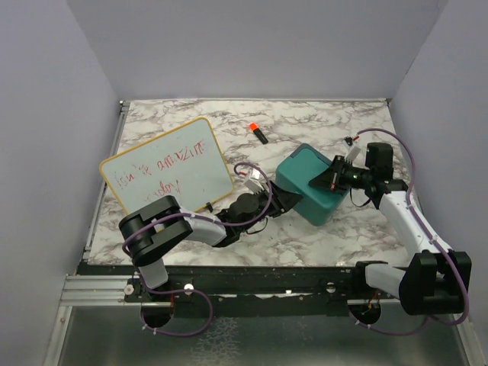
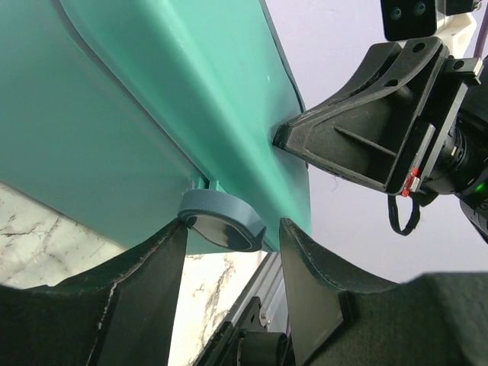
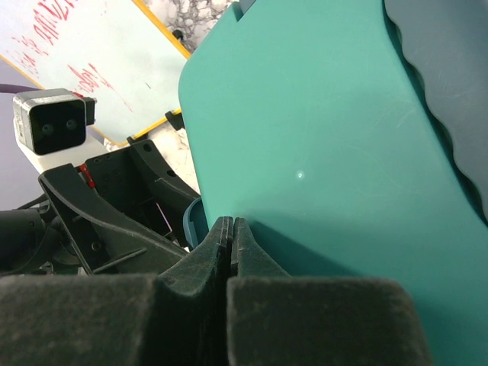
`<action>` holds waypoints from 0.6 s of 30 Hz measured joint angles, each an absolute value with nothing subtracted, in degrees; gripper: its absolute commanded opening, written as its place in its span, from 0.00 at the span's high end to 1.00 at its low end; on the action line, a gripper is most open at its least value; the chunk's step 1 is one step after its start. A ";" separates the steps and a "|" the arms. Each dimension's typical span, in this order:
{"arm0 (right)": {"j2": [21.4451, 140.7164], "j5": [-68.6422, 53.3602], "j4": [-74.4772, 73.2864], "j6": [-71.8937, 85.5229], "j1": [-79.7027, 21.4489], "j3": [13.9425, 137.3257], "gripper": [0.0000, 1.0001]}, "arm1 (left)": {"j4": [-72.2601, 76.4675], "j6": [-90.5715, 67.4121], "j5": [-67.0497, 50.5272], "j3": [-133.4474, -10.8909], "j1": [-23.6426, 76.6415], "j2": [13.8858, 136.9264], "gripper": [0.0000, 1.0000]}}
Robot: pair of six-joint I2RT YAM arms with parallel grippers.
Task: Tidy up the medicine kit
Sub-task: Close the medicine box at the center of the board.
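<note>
The teal medicine kit stands closed on the marble table, right of centre. My left gripper is at its near-left side. In the left wrist view the left gripper is open, its fingers on either side of the blue latch at the case's edge; the left finger touches the latch and the right one stands apart from it. My right gripper rests on the case's top. In the right wrist view the right gripper is shut, nothing between its fingers, its tips against the teal wall.
A yellow-framed whiteboard with red writing lies to the left of the kit. An orange-capped marker lies behind it. A small dark item sits at the back right. Purple walls enclose the table.
</note>
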State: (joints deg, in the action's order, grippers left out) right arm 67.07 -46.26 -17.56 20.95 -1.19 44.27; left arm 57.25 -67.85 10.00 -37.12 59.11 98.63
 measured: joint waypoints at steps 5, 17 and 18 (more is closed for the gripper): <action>67.09 -46.37 -17.34 20.97 -1.19 44.18 0.99 | 56.99 -67.33 10.00 -37.12 59.13 98.13 0.47; 67.09 -46.46 -17.15 21.02 -1.19 44.12 0.99 | 56.86 -66.59 10.04 -37.28 59.40 97.56 0.49; 67.09 -46.48 -17.12 21.02 -1.19 44.12 0.99 | 56.88 -66.54 10.07 -37.28 59.40 97.51 0.51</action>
State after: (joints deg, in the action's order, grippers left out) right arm 67.09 -46.48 -17.12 21.02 -1.19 44.12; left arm 56.88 -66.54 10.07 -37.28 59.40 97.51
